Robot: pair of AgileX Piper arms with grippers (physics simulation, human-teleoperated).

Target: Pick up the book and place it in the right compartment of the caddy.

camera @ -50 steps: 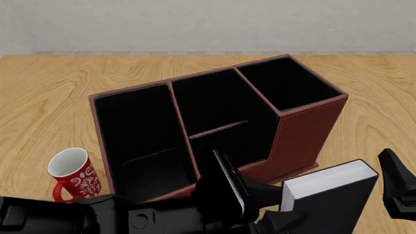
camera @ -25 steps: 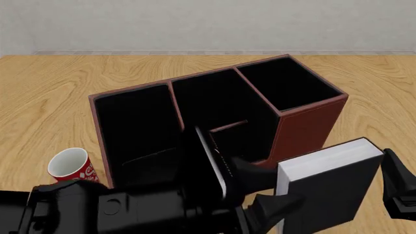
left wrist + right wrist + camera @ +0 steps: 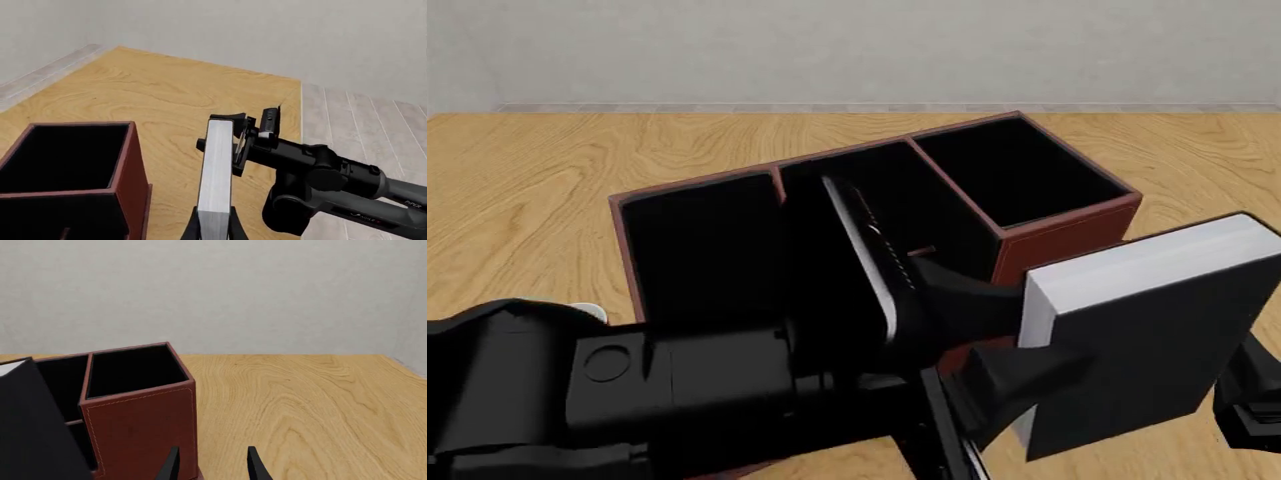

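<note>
here the left gripper (image 3: 1014,375) clamps the book (image 3: 1134,345), hiding the caddy (image 3: 1054,250) front.

Open right compartment (image 3: 1021,170), unobstructed above

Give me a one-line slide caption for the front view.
Left tool holds the black book raised in front of the caddy, beside its right compartment.

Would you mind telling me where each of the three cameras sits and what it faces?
Front: above and behind the arms, facing the caddy; the left arm holds the book.
Left wrist: behind the left gripper, along the book's page edges; the right arm crosses.
Right wrist: behind the open right gripper, facing the right compartment.
All share book and caddy.
</note>
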